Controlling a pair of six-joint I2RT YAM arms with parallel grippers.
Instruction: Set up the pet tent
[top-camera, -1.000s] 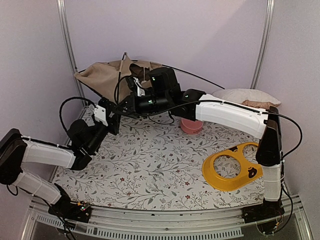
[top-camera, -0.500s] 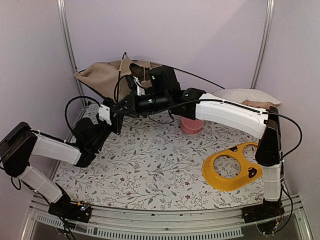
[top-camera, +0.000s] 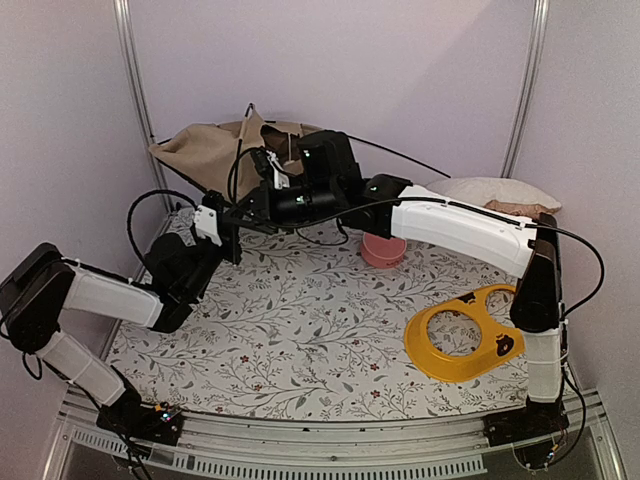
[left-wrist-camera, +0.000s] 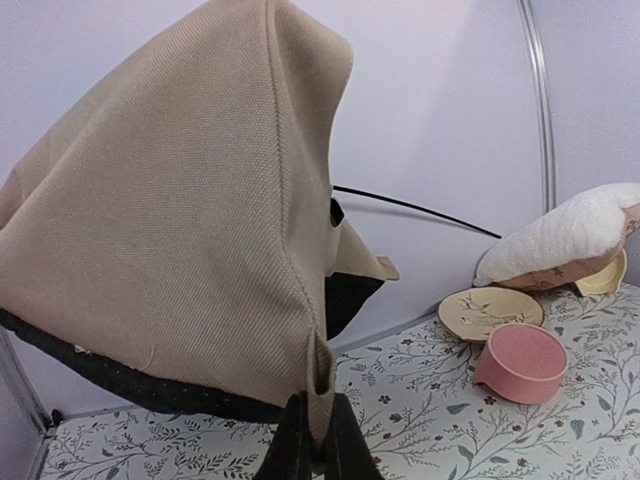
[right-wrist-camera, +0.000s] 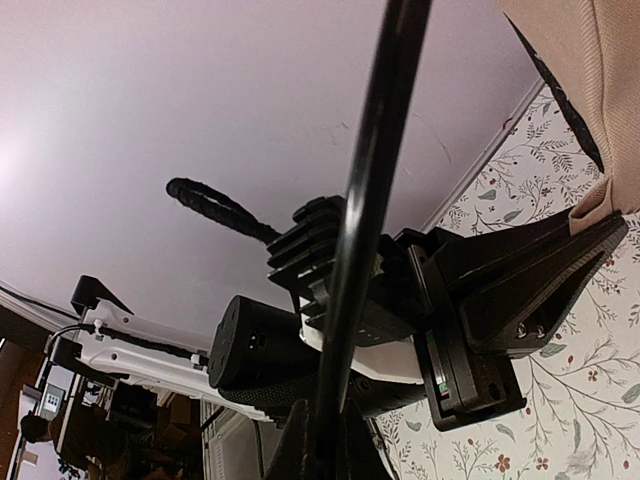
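The pet tent (top-camera: 205, 150) is a slumped tan heap with dark lining at the back left, against the wall. In the left wrist view it (left-wrist-camera: 180, 220) hangs like a hood, and my left gripper (left-wrist-camera: 318, 440) is shut on a folded hem loop at its lower edge. From above, the left gripper (top-camera: 230, 225) sits just in front of the tent. My right gripper (top-camera: 258, 200) reaches across beside it, shut on a thin black pole (right-wrist-camera: 370, 200) that runs up out of its jaws (right-wrist-camera: 325, 440). Another stretch of pole (top-camera: 400, 157) arcs out to the right of the tent.
A pink bowl (top-camera: 383, 250) stands mid-table under the right forearm. A yellow ring-shaped piece (top-camera: 460, 335) lies front right. A beige pillow (top-camera: 497, 193) rests at the back right, with a tan plate (left-wrist-camera: 490, 312) near it. Walls and metal posts (top-camera: 135, 90) hem in the back.
My left gripper has closed on the tent's hem loop, after the left arm pushed forward towards the tent. The right arm has barely moved and keeps its hold on the pole.
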